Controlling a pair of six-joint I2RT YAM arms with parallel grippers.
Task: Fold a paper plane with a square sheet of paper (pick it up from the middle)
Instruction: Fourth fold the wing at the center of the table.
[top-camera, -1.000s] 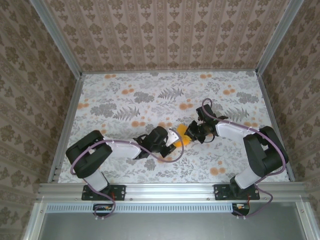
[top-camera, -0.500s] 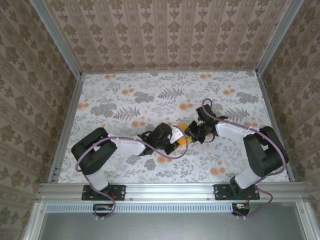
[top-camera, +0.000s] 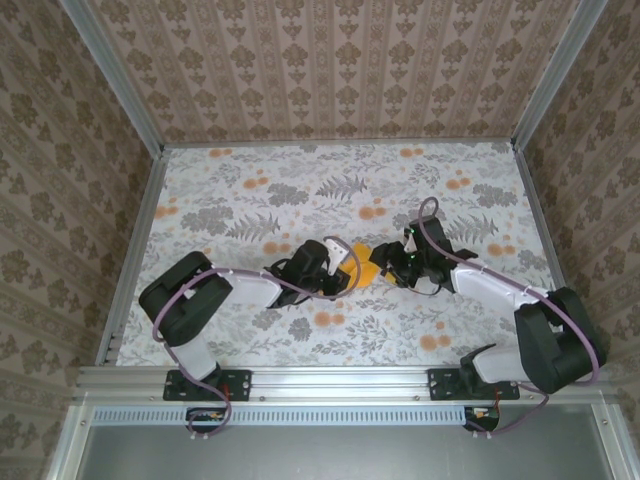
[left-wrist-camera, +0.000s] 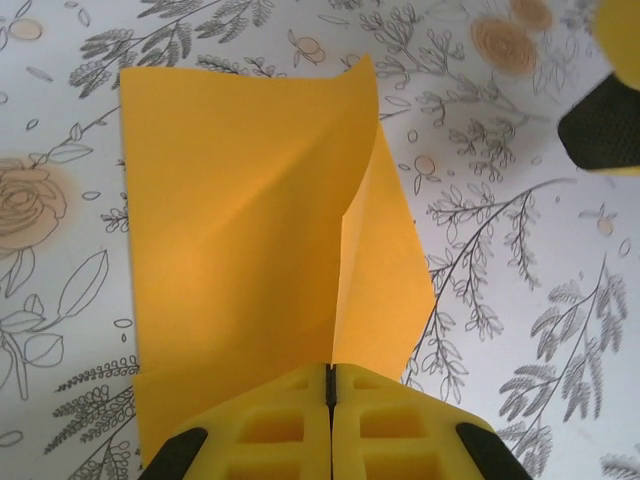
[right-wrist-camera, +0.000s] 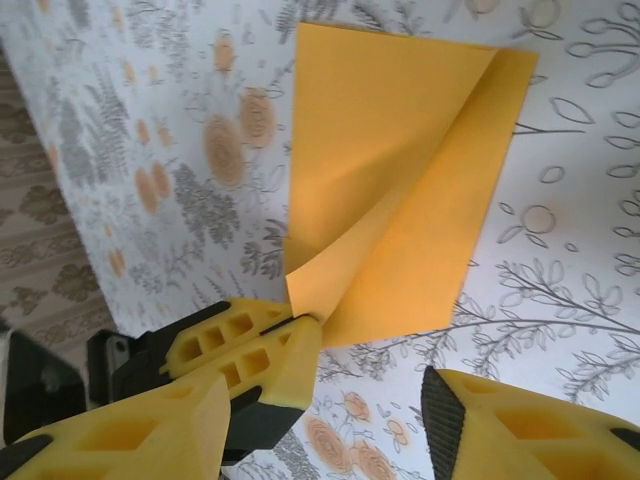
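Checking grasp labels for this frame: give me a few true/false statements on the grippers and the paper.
1. The left gripper is shut on the square sheet of paper. True.
2. The right gripper grips the paper too. False: its jaws stand open, holding nothing.
3. The paper lies flat and unfolded. False: one flap is folded over.
4. The paper sits between the two grippers over the floral table. True.

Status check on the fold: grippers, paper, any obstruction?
Left gripper shut on edge of the square sheet of paper. Right gripper open, clear of it. Sheet partly folded, one flap raised above the tablecloth. No obstruction seen.
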